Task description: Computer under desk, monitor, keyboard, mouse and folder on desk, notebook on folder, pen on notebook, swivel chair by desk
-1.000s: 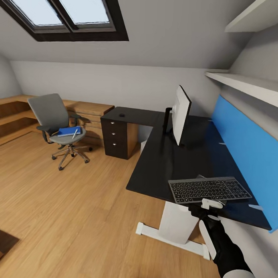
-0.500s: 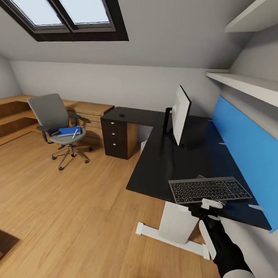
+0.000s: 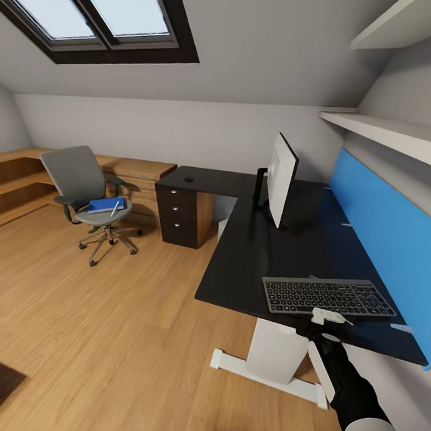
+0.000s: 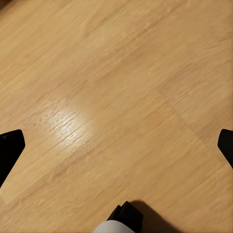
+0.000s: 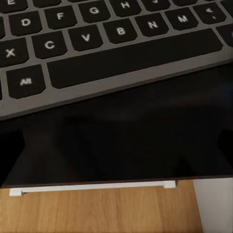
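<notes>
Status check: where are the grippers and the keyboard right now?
Right gripper at keyboard's near edge, state unclear. Left gripper open over bare floor. Keyboard flat on desk, well short of monitor. Nothing between them.

Free room and obstacles. The table [image 3: 257, 254] is bare between the monitor [image 3: 281, 178] at the far end and the keyboard [image 3: 327, 297] at the near end. The right side is closed off by the blue back panel [image 3: 383, 227], with wall shelves [image 3: 392, 138] overhead. The right tool [image 3: 329, 317] is seen at the near table edge, just beside the keyboard. Open wooden floor [image 3: 100, 323] is shown to the left, interrupted only by the swivel chair [image 3: 86, 195] at the far left and the drawer unit [image 3: 181, 214].
</notes>
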